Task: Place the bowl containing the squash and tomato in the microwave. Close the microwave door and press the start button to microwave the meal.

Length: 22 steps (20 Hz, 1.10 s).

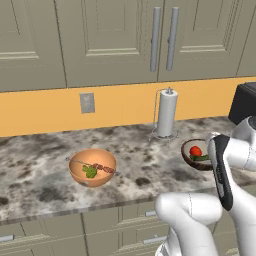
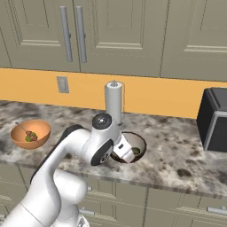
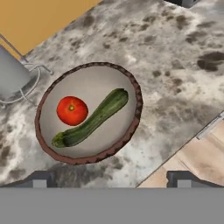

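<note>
Hovering open hand above bowl

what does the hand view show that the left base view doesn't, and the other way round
Hand view: the whole squash lying beside the tomato, the full rim of the bowl, and the gripper with jaws wide apart above it, holding nothing.

Left base view: the orange bowl with a skewer, the wall outlet, the cabinet doors, and the arm covering part of the brown bowl.

Both: the brown bowl with tomato and squash, the paper towel holder, the counter.
</note>
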Tool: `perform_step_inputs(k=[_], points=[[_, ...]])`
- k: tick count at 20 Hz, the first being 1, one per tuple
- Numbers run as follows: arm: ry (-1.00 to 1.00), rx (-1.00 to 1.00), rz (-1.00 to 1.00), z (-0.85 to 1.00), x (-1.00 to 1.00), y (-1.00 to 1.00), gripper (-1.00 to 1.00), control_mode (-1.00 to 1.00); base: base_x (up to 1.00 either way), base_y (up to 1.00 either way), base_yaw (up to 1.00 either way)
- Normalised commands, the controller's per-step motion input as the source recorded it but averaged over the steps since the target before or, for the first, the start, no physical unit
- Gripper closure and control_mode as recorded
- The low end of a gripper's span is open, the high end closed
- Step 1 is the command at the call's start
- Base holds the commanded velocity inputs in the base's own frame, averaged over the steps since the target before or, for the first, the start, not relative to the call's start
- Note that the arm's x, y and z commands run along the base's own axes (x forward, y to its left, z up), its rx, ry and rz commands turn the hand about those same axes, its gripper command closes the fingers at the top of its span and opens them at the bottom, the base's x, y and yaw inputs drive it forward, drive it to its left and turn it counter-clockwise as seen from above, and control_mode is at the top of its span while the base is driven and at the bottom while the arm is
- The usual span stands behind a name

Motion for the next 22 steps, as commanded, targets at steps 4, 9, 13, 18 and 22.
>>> perform_step_inputs(k=[4, 9, 13, 18, 22], points=[[-0.01, 0.20, -0.09, -0.03, 0.00, -0.46, -1.00, -1.00, 0.00, 0.00, 0.00], [0.01, 0.13, 0.00, -0.22, 0.00, -0.38, -1.00, -1.00, 0.00, 0.00, 0.00], [0.04, 0.02, 0.00, -0.59, 0.04, -0.13, -1.00, -1.00, 0.00, 0.00, 0.00], [0.04, 0.00, 0.00, -0.38, 0.26, 0.00, -1.00, -1.00, 0.00, 0.00, 0.00], [0.02, 0.00, 0.00, -0.15, 0.34, 0.00, -1.00, -1.00, 0.00, 0.00, 0.00]])
